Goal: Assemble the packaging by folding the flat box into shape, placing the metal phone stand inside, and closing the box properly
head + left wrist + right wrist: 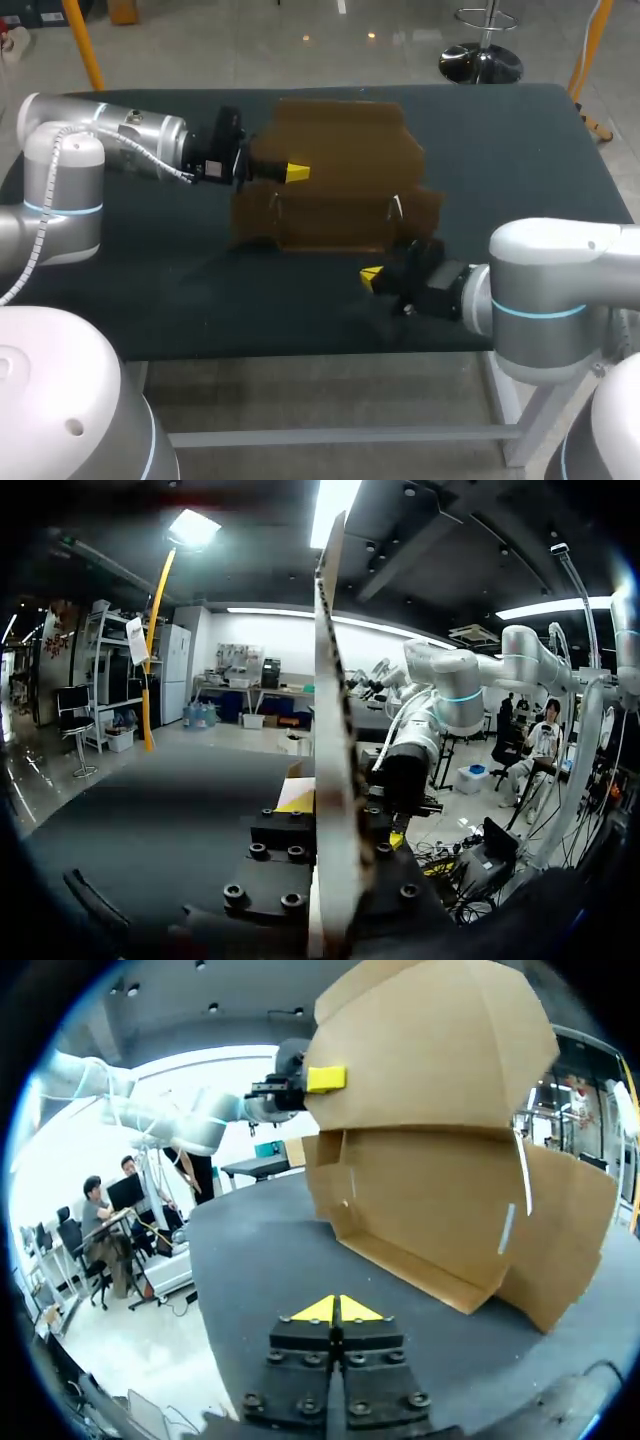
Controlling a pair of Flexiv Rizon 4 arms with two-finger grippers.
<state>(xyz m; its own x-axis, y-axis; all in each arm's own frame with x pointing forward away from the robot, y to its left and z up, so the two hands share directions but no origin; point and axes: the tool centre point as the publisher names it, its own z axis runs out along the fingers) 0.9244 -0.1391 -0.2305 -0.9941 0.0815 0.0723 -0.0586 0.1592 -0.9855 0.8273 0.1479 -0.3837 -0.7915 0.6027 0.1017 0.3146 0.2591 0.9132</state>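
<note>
On the dark table (150, 260), near its middle, the cardboard box (335, 190) stands partly folded, its base on the surface and its upper flap (430, 1040) raised; your left gripper (292, 172) is clamped on the edge of that flap, one finger on each face, and its own wrist view shows the board edge-on between them; your right gripper (337, 1310) sits low just in front of the box, yellow tips pressed together with nothing between them. The phone stand shows in none of the views, so you cannot tell where it lies.

The main risk, as I judge it, is the thin hold; the left gripper pinches only a narrow strip near the flap's edge, so a quick pull or twist could slip the board free, or crease it away from the fold line. The box rests loose with nothing pinning its base, so moving the flap may drag or tip the whole thing rather than fold it; the side panel splays outward and may spring back if you leave it unsupported. If you bring the right gripper in with its tips together, it could shove the front wall instead of catching it; part them first.

No print, label or logo can be read on the cardboard; its faces look plain brown, with only a few pale slits (397, 207) near the front wall.
</note>
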